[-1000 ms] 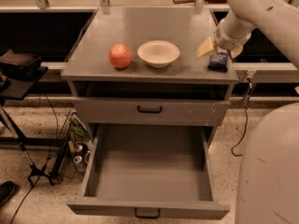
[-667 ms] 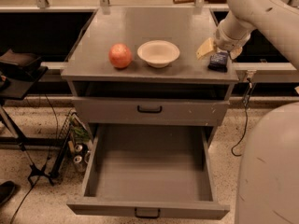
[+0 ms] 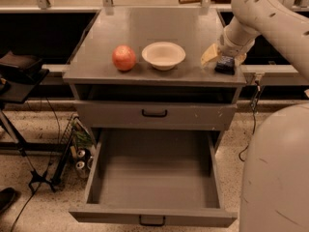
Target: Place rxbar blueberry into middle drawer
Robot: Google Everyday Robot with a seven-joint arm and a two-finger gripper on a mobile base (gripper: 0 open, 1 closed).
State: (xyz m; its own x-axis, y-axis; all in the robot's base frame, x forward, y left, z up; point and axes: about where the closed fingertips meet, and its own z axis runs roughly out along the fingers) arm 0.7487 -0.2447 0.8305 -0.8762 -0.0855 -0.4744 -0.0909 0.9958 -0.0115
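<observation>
The rxbar blueberry (image 3: 225, 65), a small dark blue wrapper, lies at the right front corner of the grey cabinet top (image 3: 145, 33). My gripper (image 3: 223, 56) is right over it, at the end of the white arm that reaches in from the upper right. The middle drawer (image 3: 154, 178), wide and deep with a black handle on its front, stands pulled out and empty below. The shallower drawer (image 3: 154, 114) above it is shut.
A red-orange apple (image 3: 124, 57) and a white bowl (image 3: 163, 55) sit on the cabinet top, left of the bar. A black stand (image 3: 19, 76) and cables are at the left. My white base (image 3: 277, 173) fills the lower right.
</observation>
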